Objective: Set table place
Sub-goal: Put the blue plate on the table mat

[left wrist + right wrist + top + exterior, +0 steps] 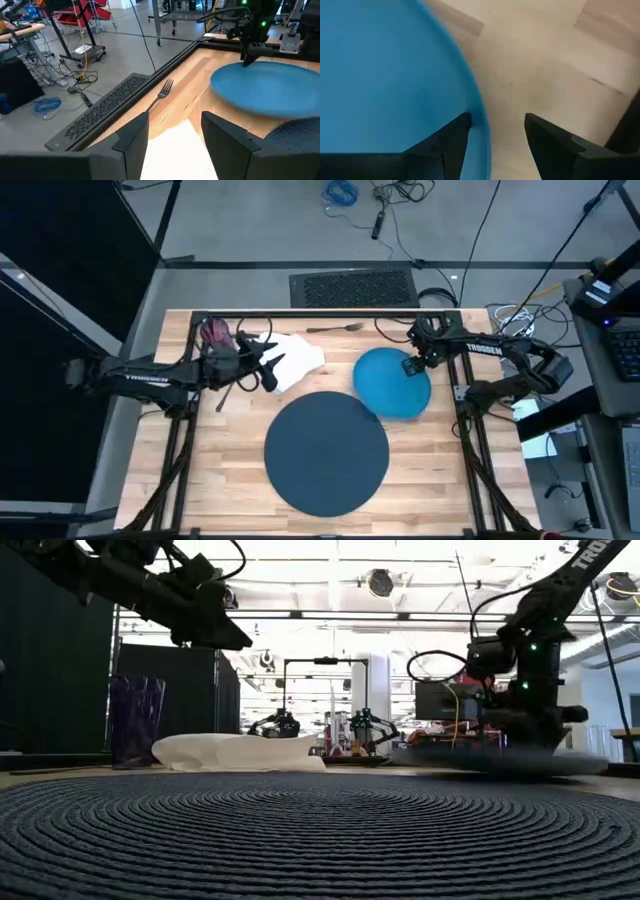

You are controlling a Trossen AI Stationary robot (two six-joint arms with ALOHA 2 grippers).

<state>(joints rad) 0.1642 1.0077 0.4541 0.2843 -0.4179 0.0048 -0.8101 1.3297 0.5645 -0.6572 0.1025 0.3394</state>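
From above, your right gripper (413, 365) sits at the far rim of the blue plate (390, 383), which overlaps the dark mat (326, 452); your left gripper (268, 368) hangs over the white napkin (297, 358). The right wrist view shows its fingers (445, 145) parted astride the plate's rim (477, 115), gripping nothing. The left wrist view shows open, empty fingers (131, 137), the fork (161, 92) beyond them.

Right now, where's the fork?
High view: the fork lies at the table's far edge, just beyond the white napkin, left of the blue plate.
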